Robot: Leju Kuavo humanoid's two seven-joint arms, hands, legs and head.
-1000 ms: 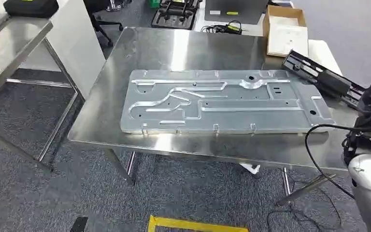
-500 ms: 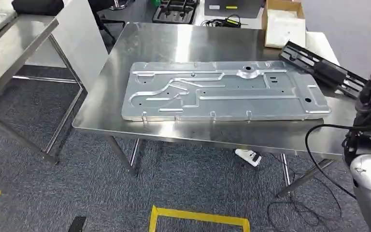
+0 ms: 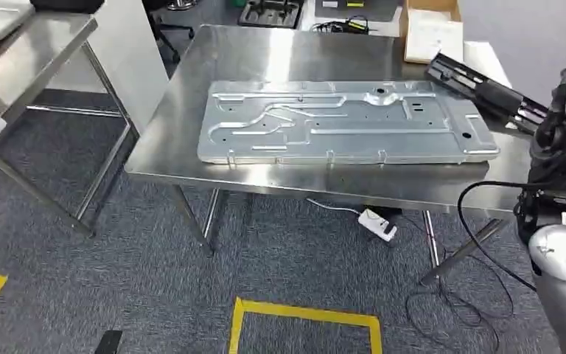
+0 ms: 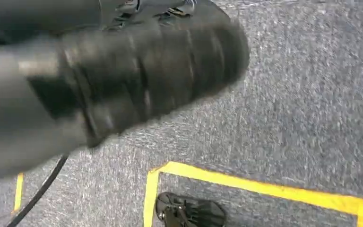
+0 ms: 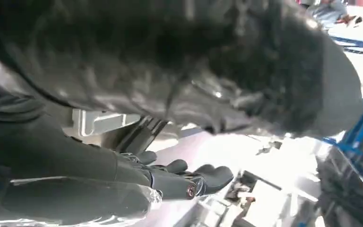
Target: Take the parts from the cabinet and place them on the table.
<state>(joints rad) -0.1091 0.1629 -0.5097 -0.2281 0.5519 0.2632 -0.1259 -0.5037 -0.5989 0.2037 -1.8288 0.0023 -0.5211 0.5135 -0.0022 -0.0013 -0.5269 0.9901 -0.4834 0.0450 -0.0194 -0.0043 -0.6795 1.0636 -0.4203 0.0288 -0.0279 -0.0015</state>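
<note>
Right hand (image 5: 189, 182): raised at my right, dark fingers extended and apart, nothing in them; left hand (image 4: 137, 80): hanging over the grey carpet (image 4: 288, 123), blurred, so I could not tell its state. Change: the whole head view had shifted over the last second, table (image 3: 265, 55) sliding up and away, so I read the robot as stepping back, the things unmoved; placement judged done. Part: large stamped metal panel (image 3: 346, 122), flat on the table, well apart from the right hand; black ribbed part (image 3: 486, 92) at the far corner.
</note>
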